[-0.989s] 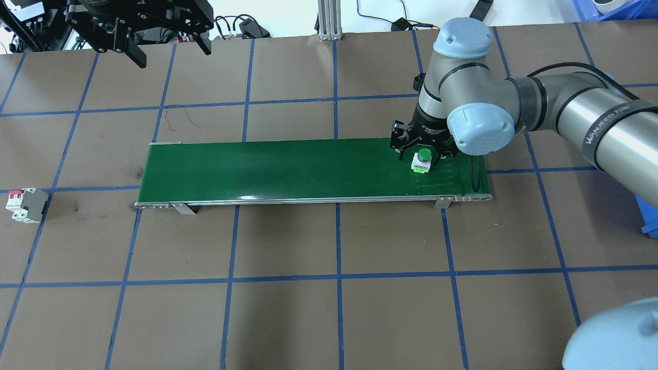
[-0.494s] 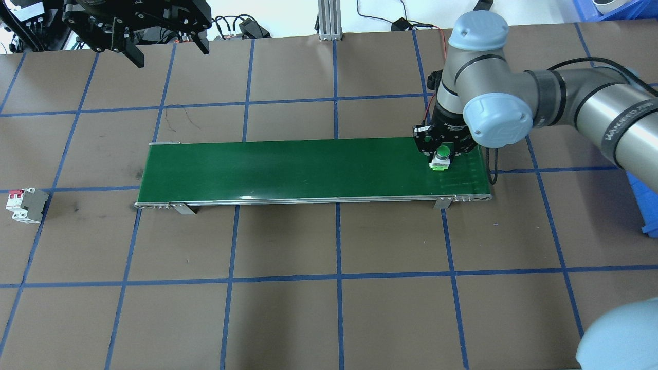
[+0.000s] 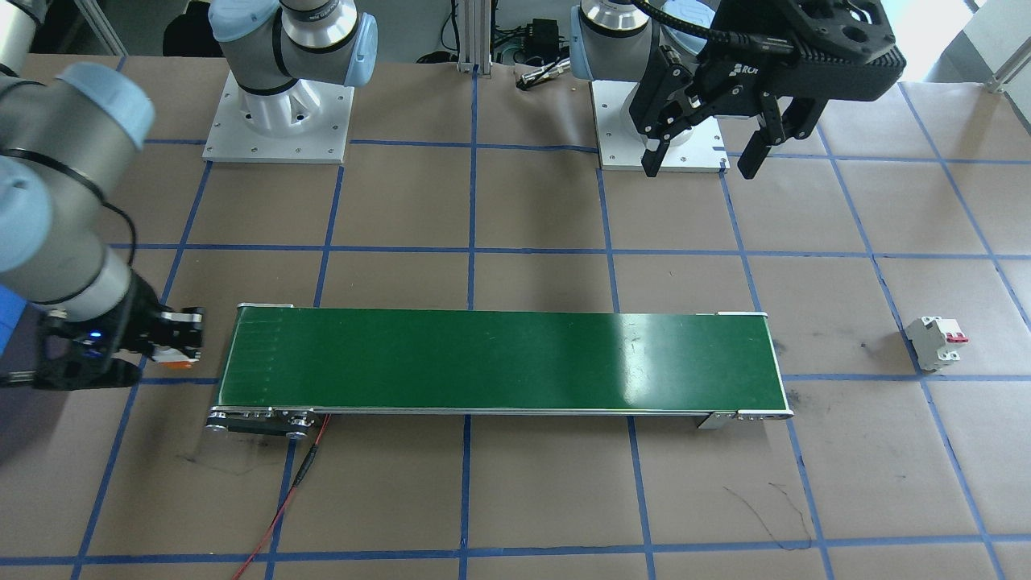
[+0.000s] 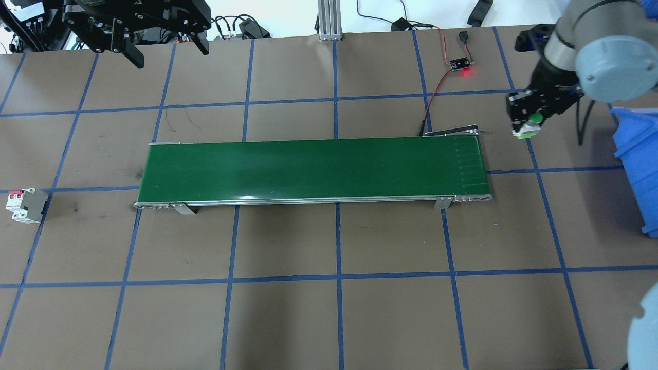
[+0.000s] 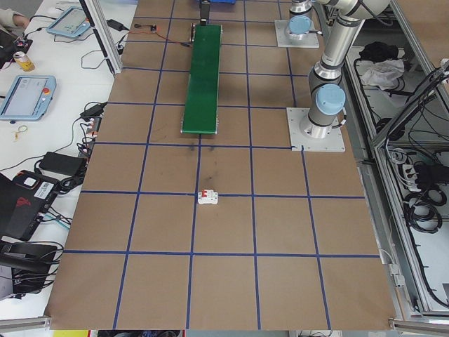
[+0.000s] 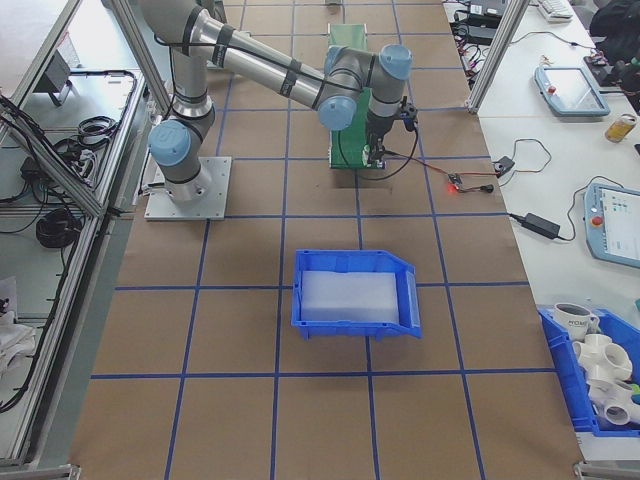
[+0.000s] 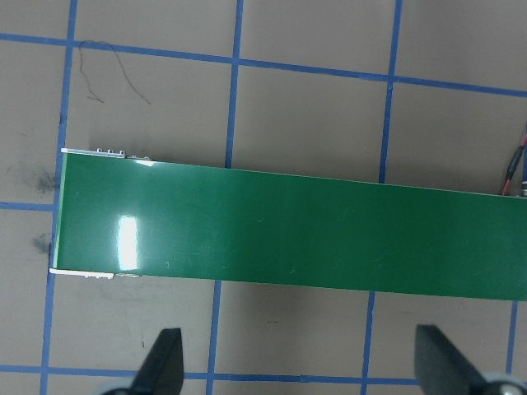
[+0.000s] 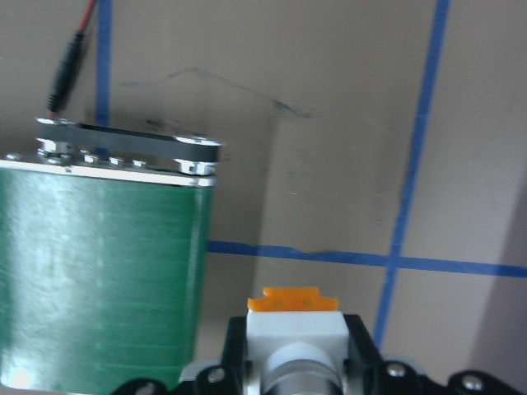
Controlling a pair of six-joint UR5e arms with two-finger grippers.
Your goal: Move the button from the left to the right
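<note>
The button [image 4: 532, 122], with its green cap, white body and orange base, is off the green conveyor belt [image 4: 308, 169], past its right end and over the brown table. My right gripper [image 4: 526, 126] is shut on it. The front-facing view shows the button [image 3: 172, 355] in the right gripper [image 3: 174, 345] just beyond the belt [image 3: 499, 362]. In the right wrist view the button [image 8: 294, 327] sits between the jaws, orange base forward, beside the belt's end [image 8: 90, 271]. My left gripper [image 4: 172, 55] hangs open and empty at the far left, high above the table; the left gripper [image 7: 300, 362] looks down on the belt [image 7: 288, 239].
A white circuit breaker [image 4: 23, 204] with red levers lies on the table left of the belt. A blue bin [image 4: 637, 154] stands at the right edge. A small board with a red light [image 4: 461, 65] and its wire lie behind the belt's right end.
My right gripper has carried the button off the belt's right end, moving right and toward the table's far side. The left arm has stayed put.
</note>
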